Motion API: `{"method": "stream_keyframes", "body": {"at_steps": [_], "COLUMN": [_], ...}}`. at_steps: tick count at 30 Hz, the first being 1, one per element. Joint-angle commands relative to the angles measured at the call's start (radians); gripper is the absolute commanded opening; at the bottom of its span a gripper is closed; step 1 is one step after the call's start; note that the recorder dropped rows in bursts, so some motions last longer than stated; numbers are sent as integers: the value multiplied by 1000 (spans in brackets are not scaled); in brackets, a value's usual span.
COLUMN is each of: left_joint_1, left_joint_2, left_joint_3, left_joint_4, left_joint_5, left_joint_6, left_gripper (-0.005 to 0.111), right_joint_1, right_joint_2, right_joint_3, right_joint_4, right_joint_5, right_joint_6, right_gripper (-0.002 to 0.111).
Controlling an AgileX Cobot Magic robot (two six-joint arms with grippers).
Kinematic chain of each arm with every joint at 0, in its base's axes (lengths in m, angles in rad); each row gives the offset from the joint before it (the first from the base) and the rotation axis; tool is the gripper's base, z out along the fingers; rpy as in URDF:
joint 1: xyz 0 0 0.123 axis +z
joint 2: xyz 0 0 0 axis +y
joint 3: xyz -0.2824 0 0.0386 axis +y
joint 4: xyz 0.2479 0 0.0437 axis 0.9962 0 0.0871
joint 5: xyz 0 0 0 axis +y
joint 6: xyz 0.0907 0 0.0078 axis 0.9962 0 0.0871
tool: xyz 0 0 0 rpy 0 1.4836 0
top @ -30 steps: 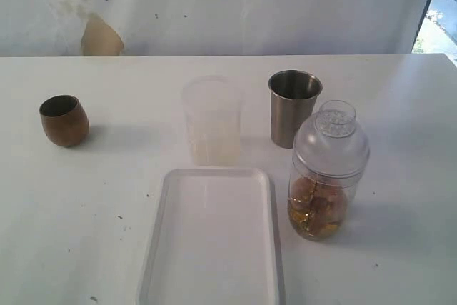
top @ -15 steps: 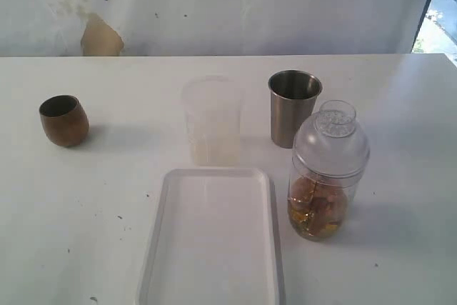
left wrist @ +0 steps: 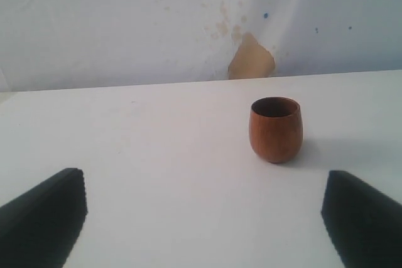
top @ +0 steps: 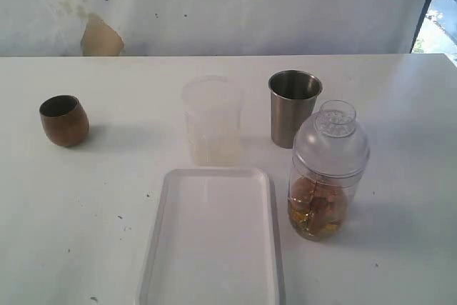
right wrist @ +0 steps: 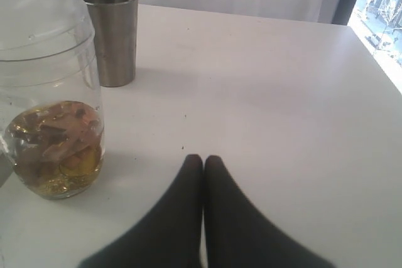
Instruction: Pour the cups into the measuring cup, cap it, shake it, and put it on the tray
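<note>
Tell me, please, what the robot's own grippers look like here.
Only the wrist views show them. The left gripper has matte black fingers, broad wedges with blunt, squared ends. The right gripper has fingers of the same black, tapering to rounded tips. No cables, markings or arm links show.

The right gripper (right wrist: 203,158), black jaws pressed together, points across a white table (right wrist: 282,92) beside the measuring cup (right wrist: 50,92). The cup, capped by a clear domed lid (right wrist: 38,10), holds amber liquid (right wrist: 53,174). A steel tumbler (right wrist: 112,36) stands just beyond it.
</note>
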Motion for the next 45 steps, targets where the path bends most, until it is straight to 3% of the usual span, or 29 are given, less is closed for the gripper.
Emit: {"method": "stream_keyframes", "body": {"at_steps": [1,4,5,34,36,39,41,45], "left_joint_1": [-1,-1,-1,-1,-1,-1,-1,-1], "left_joint_2": [-5,-5,-5,-5,-5,-5,-5,-5], "left_joint_3": [6,6,6,6,6,6,6,6], "left_joint_4": [7,7,11,11,11,11,11,7], "left_joint_5": [7,7,7,-8,-8,-8,-8,-8], "left_joint_6": [-6,-6,1,-1,-1,-1,-1,-1], "left_gripper": [58,7,1,1,1,1,1,1], "right_joint_1": [-5,-5,-5,-5,-5,-5,-3,-3], "right_joint_2": [-6,-6,-6,-6,-6,-6,-6,-6], "right_joint_3": [5,5,5,5,5,5,5,5], "right_joint_4": [-3,-3,-3,-64,-62,-20,36,46], "right_joint_5": [-3,-3,-3,-26,-89,-425,-654,-871], "right_joint_6": [3,3,3,-39,-37,-4,146,392], "right_gripper": [0,0,0,0,0,0,0,0]}}
